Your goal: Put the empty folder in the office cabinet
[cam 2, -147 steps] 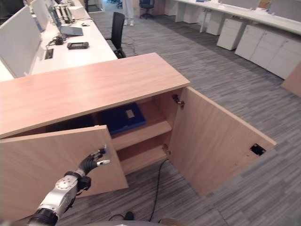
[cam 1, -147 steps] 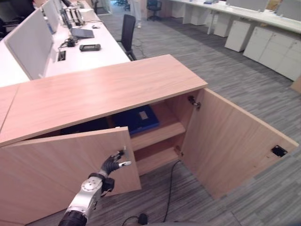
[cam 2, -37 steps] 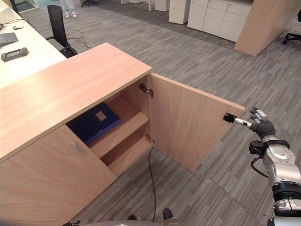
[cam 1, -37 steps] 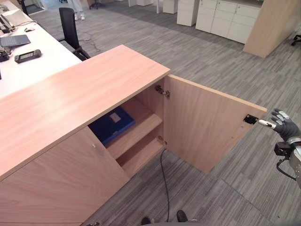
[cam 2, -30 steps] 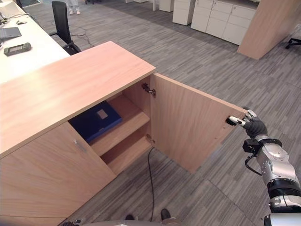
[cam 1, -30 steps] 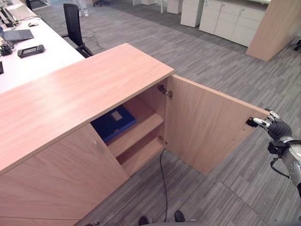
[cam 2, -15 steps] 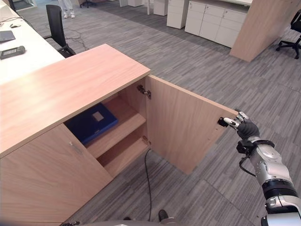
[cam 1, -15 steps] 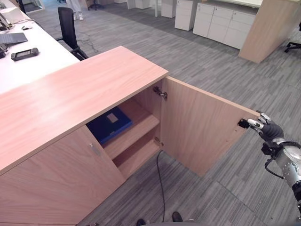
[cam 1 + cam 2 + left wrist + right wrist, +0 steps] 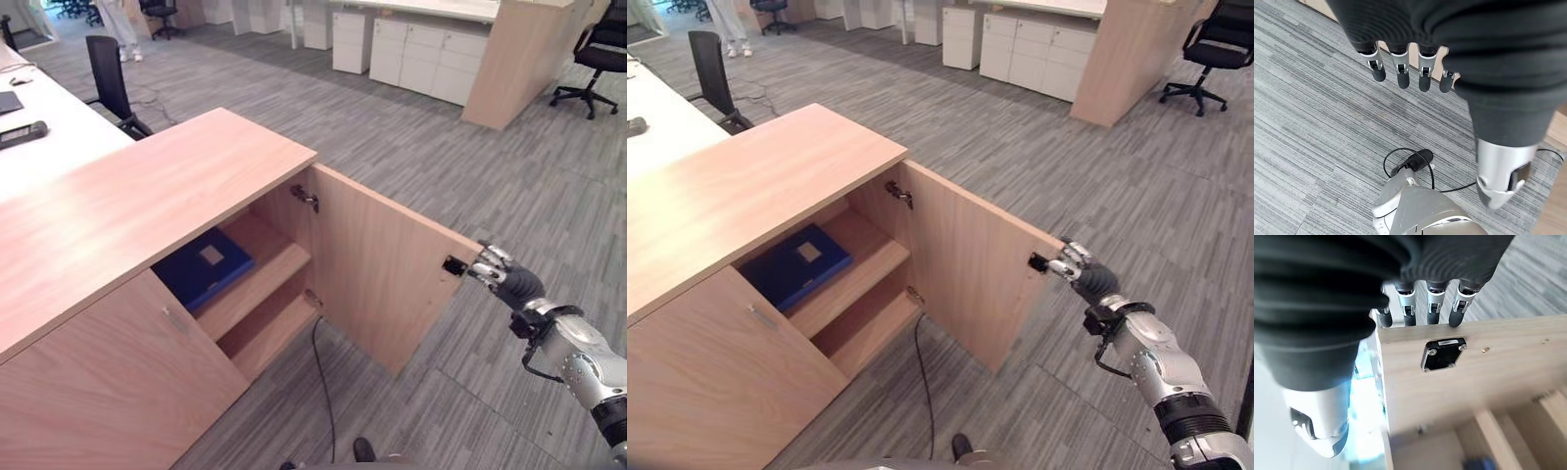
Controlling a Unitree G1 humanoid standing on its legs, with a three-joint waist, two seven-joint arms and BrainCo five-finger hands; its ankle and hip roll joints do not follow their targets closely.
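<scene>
Silver-grey jointed arm, dark ribbed cover over the right hand [image 9: 511,285], silver fingers [image 9: 1431,308] with dark tips

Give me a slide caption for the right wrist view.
Right hand with straight fingers on the free edge of the open cabinet door, beside its black latch plate.

Wooden office cabinet [image 9: 147,196] standing on grey striped carpet floor [image 9: 411,157], right door [image 9: 382,269] hanging open, left door [image 9: 108,392] sitting closed. 2 shelves showing inside: blue folder [image 9: 203,266] lying flat on upper shelf [image 9: 257,282], lower shelf [image 9: 269,335] sitting beneath it. White desk [image 9: 44,147] standing behind cabinet, dark device [image 9: 22,133] lying on it.
</scene>
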